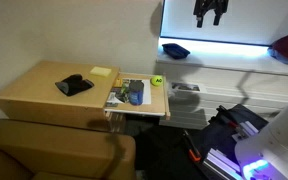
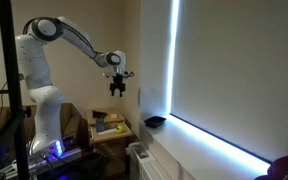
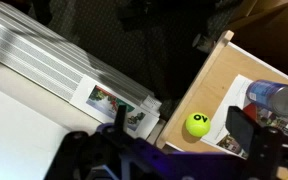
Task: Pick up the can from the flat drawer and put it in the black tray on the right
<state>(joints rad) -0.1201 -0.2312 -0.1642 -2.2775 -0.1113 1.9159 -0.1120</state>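
The can point(image 1: 136, 94) is a short bluish-grey cylinder standing on the flat drawer point(image 1: 124, 108), a light-wood slab lined with printed sheets. In the wrist view the can point(image 3: 276, 98) sits at the right edge, on the drawer point(image 3: 216, 85). The black tray point(image 1: 174, 50) lies on the white ledge and also shows in an exterior view point(image 2: 154, 122). My gripper point(image 1: 209, 12) hangs high above the ledge, open and empty; it shows in both exterior views point(image 2: 118, 88). In the wrist view its fingers point(image 3: 181, 128) are spread wide.
A yellow-green ball point(image 1: 157, 81) lies on the drawer's corner near the can, also seen in the wrist view point(image 3: 196, 124). A flat black pouch point(image 1: 74, 85) lies on the tan tabletop point(image 1: 34, 95). A dark red cap point(image 1: 287, 47) sits further along the ledge.
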